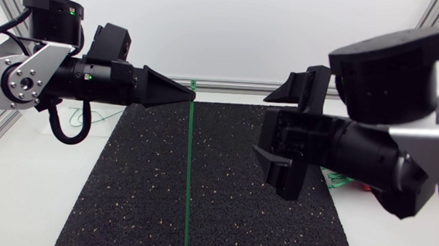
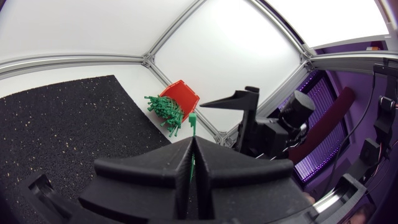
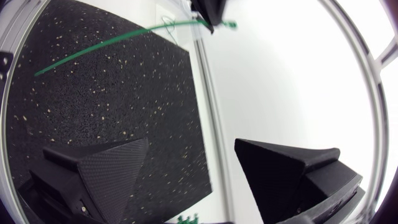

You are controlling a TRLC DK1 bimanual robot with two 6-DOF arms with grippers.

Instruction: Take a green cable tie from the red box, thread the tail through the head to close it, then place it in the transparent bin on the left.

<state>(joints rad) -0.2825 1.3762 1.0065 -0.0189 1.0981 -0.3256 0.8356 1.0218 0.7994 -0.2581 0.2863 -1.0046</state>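
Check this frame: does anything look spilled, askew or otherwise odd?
Mildly: a bundle of green ties juts out of the red box toward the mat. Otherwise, the left pincer grips one tie, hanging down.

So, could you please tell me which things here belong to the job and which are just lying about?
Job: tie pinched in left gripper; open right gripper; red box with spare ties spilling out.
Lying about: black mat only. The bin is not clearly visible.
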